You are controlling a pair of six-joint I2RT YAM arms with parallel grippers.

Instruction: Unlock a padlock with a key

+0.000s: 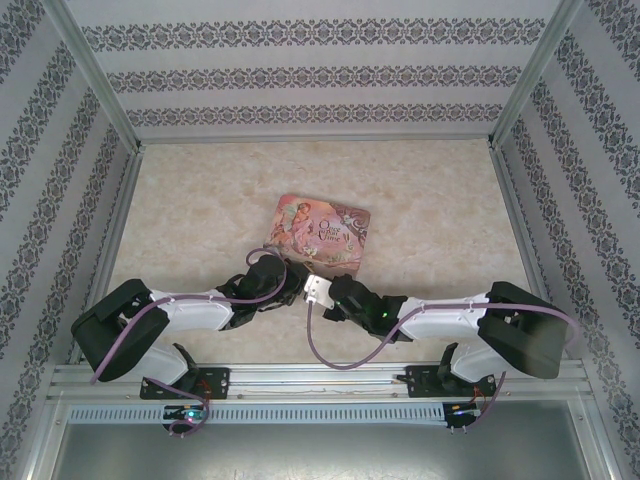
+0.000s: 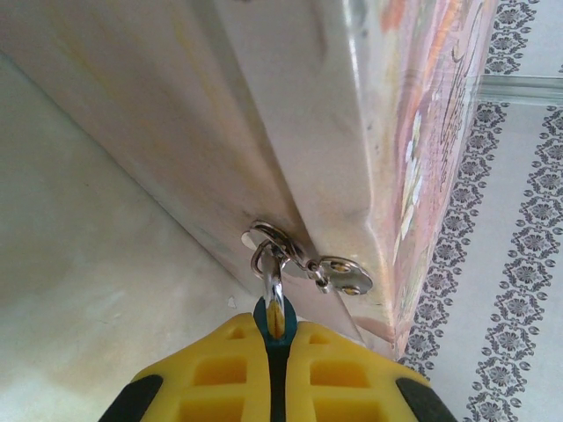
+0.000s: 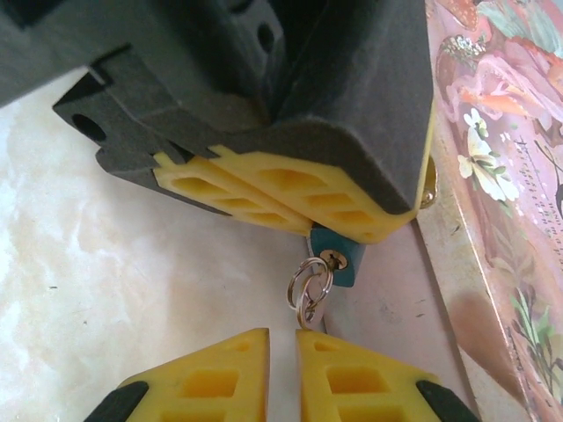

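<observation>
- Padlock (image 3: 343, 264): blue body pinched between the yellow fingertips of the left gripper (image 2: 276, 338), whose claw was closed on it. Its keyhole end faced the right gripper.
- Shackle (image 2: 274, 286): silver, passed through the hasp ring (image 2: 274, 239) on the side of the pink tin (image 3: 501, 176).
- Key (image 3: 308, 309): a thin metal sliver hanging from a small key ring (image 3: 310, 281) just beside the keyhole. Its lower end sat at the tips of the right gripper (image 3: 283, 347).
- Right claw: directly below the padlock, jaws nearly together with a narrow gap. They were not pinching the key.
- Table (image 3: 106, 264): pale marbled top, with the tin resting on it.
</observation>
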